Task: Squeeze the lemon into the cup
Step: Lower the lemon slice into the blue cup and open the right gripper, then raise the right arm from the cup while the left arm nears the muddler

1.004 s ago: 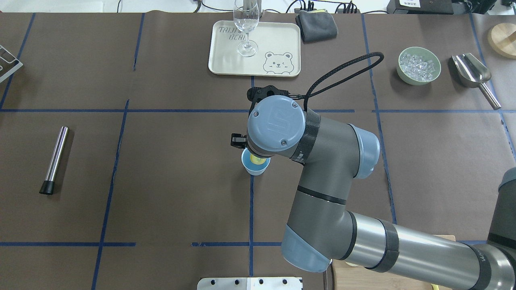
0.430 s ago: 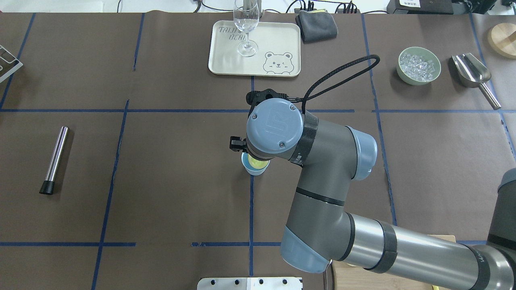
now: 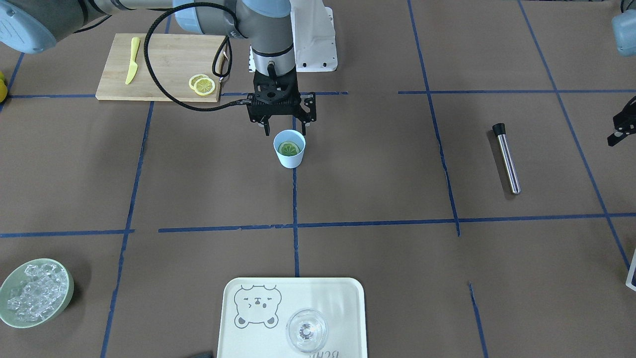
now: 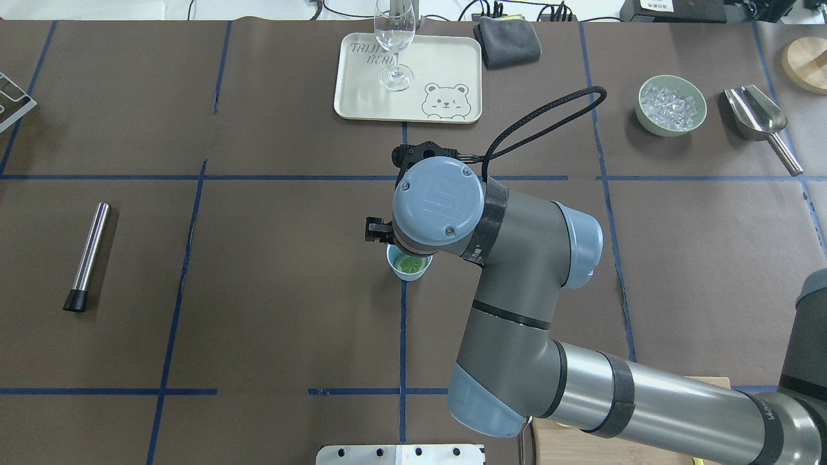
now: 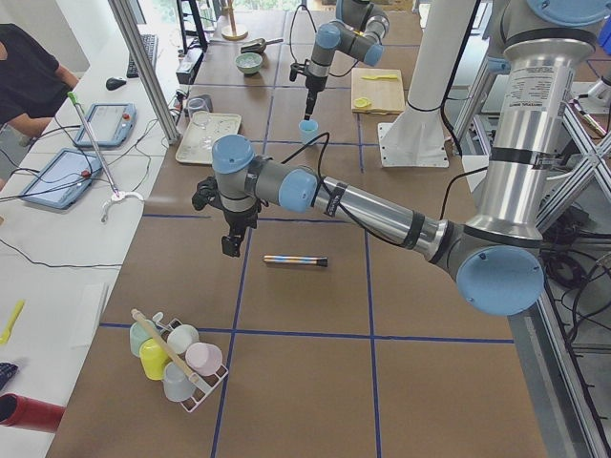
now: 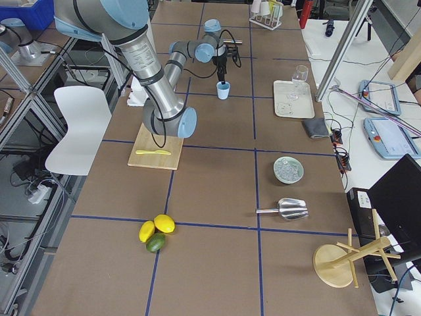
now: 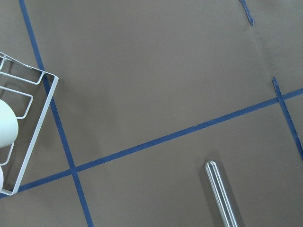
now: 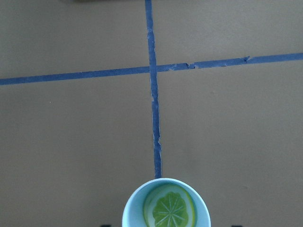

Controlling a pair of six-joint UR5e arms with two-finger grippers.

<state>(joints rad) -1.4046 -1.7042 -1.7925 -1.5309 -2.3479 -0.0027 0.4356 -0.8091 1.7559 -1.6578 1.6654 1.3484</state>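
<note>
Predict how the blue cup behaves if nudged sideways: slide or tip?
Probably light: the cup holds only a thin lime slice. Its base is narrower than its rim, so a push near the top may tip it. A low push likely slides it on the flat table paper.

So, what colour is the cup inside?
Light blue; the right wrist view shows the cup best.
</note>
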